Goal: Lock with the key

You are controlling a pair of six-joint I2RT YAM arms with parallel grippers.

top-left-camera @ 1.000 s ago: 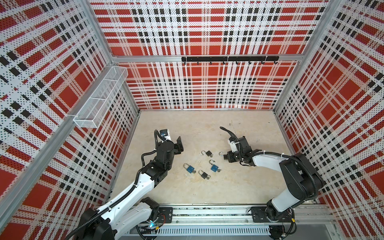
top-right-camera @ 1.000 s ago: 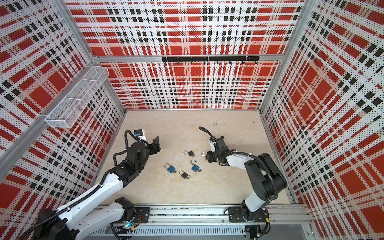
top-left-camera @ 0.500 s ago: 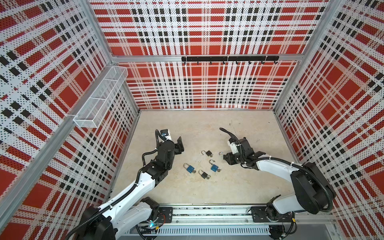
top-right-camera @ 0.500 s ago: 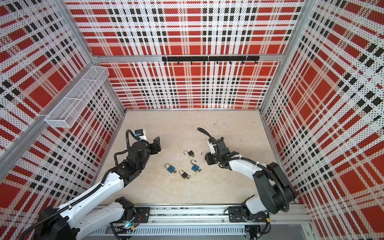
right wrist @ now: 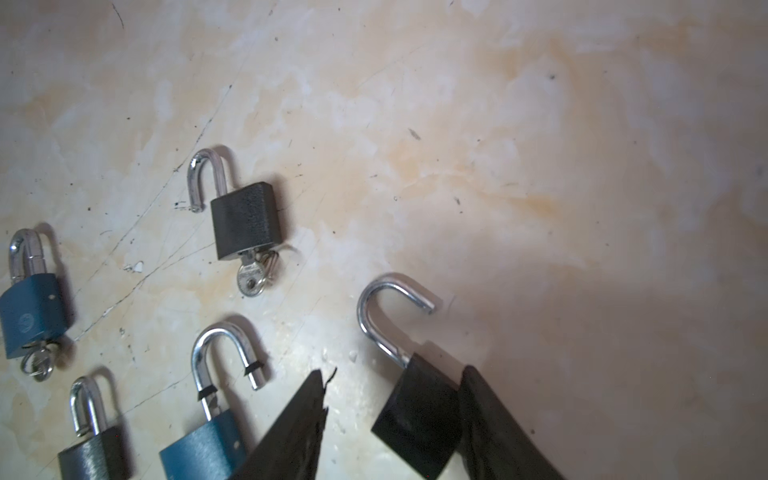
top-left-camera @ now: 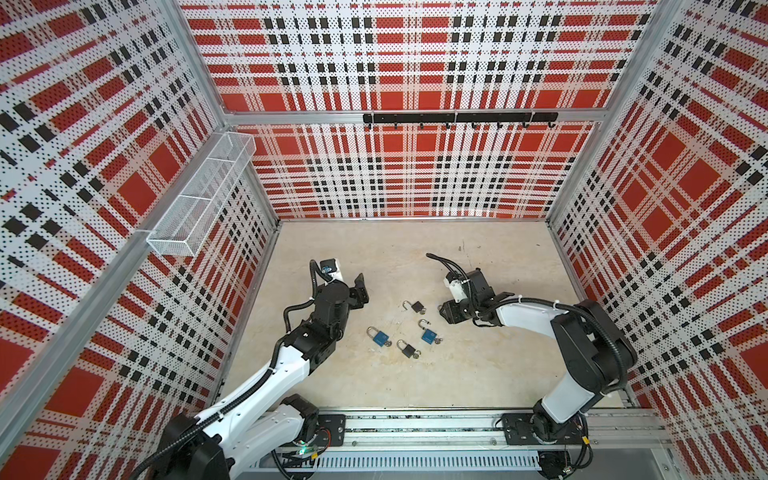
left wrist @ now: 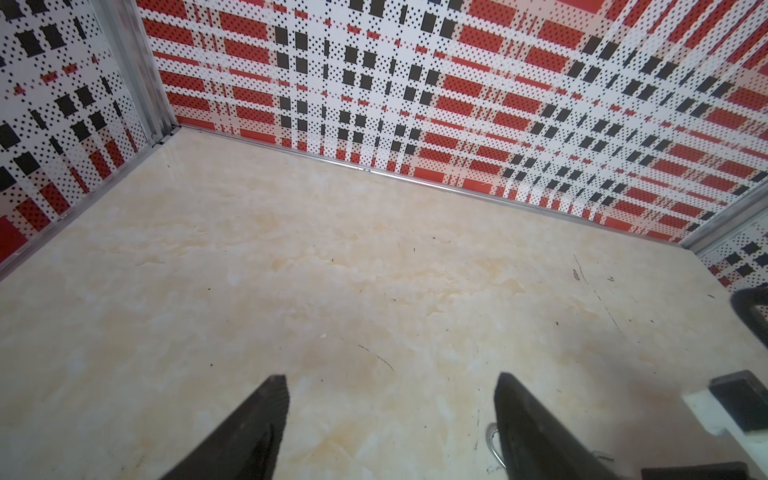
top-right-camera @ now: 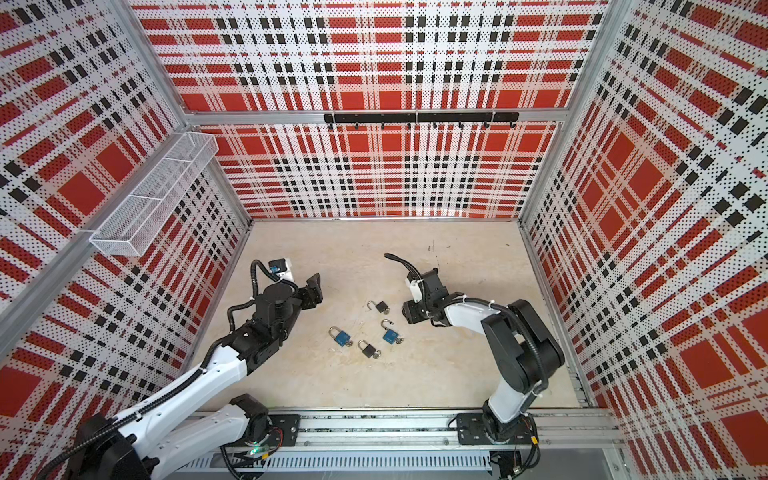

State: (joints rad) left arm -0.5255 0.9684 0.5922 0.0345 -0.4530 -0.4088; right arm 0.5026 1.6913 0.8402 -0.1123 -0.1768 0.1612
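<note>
Beige tabletop point(top-left-camera: 415, 395); left gripper point(left wrist: 390, 378) points forward, wide, empty, right gripper point(right wrist: 394, 370) tilts down, parted around black padlock point(right wrist: 419, 419)

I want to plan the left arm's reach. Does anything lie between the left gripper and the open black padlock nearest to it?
Nothing visible does. In both top views only bare table lies between the left gripper and that black padlock. The nearer blue padlock lies off that line.
</note>
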